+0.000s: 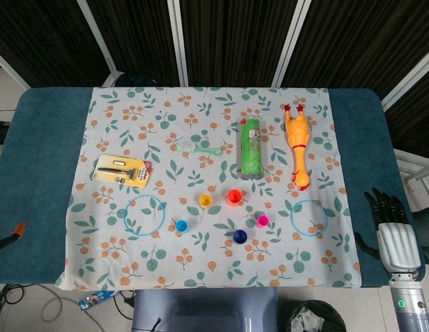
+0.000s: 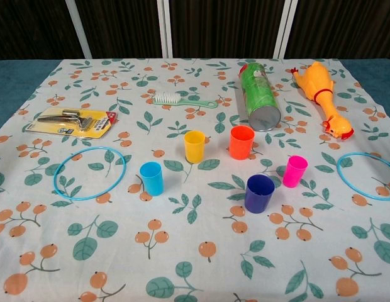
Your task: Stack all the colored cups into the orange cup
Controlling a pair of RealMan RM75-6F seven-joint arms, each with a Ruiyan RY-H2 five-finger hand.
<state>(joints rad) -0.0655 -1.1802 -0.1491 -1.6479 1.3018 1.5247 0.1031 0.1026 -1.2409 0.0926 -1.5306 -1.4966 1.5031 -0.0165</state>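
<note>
Well left of the right hand [image 1: 393, 232], which hangs empty over the table's right end with fingers apart, the orange cup [image 1: 234, 196] stands unfilled, yellow [image 1: 205, 200], blue [image 1: 180, 225], navy [image 1: 240, 237] and pink [image 1: 262, 221] cups all unstacked.

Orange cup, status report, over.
Right hand over the table's right end, holding nothing; left hand only partly in view. Orange cup upright, empty, other cups standing apart. Nothing in the way.
</note>
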